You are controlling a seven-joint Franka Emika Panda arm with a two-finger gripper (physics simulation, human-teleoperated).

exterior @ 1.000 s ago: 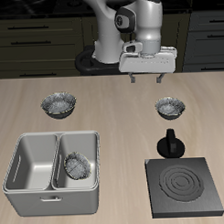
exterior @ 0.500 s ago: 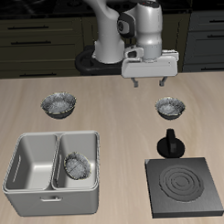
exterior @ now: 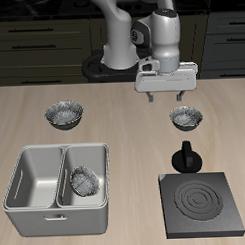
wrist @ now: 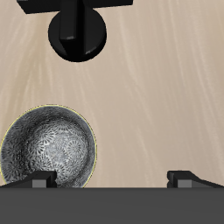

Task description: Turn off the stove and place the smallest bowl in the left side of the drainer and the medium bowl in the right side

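The stove (exterior: 202,203) lies near the table's front edge, its coil rings dark, with its black knob (exterior: 187,156) (wrist: 79,31) just behind it. Behind the knob sits the medium bowl (exterior: 186,117) (wrist: 48,150), silvery grey. My gripper (exterior: 167,95) (wrist: 112,179) hangs open and empty a little above the table, just behind that bowl and off to one side, so the bowl lies beside one fingertip (wrist: 39,180). The smallest bowl (exterior: 85,181) rests inside the drainer (exterior: 26,168), in the compartment nearer the stove.
A wider silvery bowl (exterior: 66,115) sits on the table behind the drainer. The drainer's other compartment holds nothing. Dark cabinets line the back, behind the robot's base.
The gripper has shifted sideways toward the medium bowl and dropped slightly, staying open. The bowls, knob and stove have not moved.
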